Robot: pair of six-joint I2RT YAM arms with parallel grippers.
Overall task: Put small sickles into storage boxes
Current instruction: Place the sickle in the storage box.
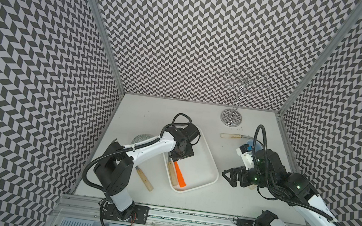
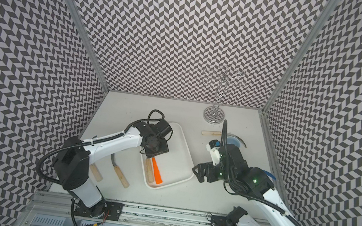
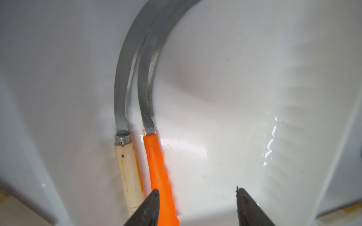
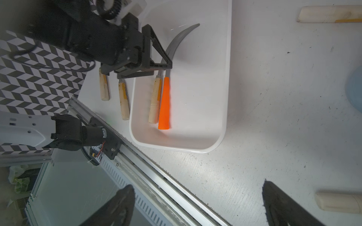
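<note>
I see my left gripper (image 3: 197, 190) open over the tray (image 4: 228, 78), holding nothing; the orange sickle (image 3: 156, 166) lies inside. Right gripper (image 4: 198, 185) is open too.

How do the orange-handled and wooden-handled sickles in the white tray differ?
The orange-handled sickle has a bright orange handle; the wooden-handled sickle has a pale wooden one. The wooden-handled sickle has a metal collar where blade meets handle; the orange-handled sickle shows only a thinner metal band. The wooden-handled sickle lies nearer a long wall of the white tray, the orange-handled sickle nearer its middle. Both lie flat inside, side by side, blades curving the same way.
</note>
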